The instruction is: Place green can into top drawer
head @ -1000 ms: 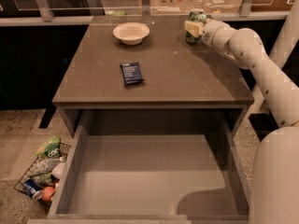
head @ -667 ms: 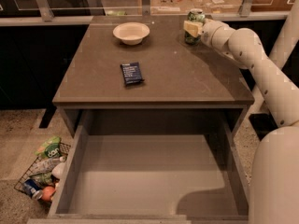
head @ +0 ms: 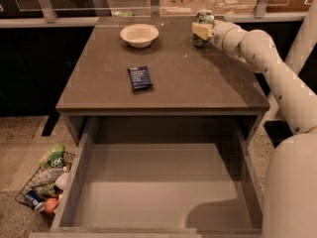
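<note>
The small green aluminium drink can (head: 203,20), mottled green on the body with a silver top, stands upright in the upper right of the frame, near the far right corner of the tabletop. The robot's cream two-finger gripper (head: 202,30) is right at the can, partly covering its front. The wide, shallow grey box drawer (head: 148,182) fills the lower half of the frame, pulled out from under the tabletop. Its flat, smooth floor is bare between thin side walls, with a dark shadow across its lower right corner.
</note>
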{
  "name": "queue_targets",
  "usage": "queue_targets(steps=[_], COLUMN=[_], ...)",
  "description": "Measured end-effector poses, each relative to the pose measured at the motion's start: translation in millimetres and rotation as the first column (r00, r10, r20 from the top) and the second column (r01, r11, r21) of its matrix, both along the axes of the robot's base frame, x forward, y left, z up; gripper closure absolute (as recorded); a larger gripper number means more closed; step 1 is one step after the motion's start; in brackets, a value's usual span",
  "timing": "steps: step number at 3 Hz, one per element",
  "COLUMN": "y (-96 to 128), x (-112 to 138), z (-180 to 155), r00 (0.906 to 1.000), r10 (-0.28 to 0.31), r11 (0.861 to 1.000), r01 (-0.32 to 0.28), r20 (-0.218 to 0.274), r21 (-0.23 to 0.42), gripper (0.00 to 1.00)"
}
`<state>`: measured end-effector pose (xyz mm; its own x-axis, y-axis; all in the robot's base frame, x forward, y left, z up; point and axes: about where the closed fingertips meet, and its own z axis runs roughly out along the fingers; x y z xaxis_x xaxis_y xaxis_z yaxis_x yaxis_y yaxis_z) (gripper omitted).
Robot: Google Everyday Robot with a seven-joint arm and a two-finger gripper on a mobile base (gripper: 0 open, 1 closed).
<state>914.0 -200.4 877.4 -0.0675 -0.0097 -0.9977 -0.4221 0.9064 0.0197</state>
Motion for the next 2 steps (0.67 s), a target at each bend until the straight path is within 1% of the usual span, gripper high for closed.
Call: queue_targets(steps=[1,2], y=[2.7,2.5], x=[-14.0,-45.8], z=[12.0,38.8], r00=[0.9999,0.9991], r10=[0.015,0.028], r11=[0.999,0.997], r01=[-0.015,-0.026], r20=[0.001,0.031], r21=[-0.031,-0.076], gripper=[1.00,1.00])
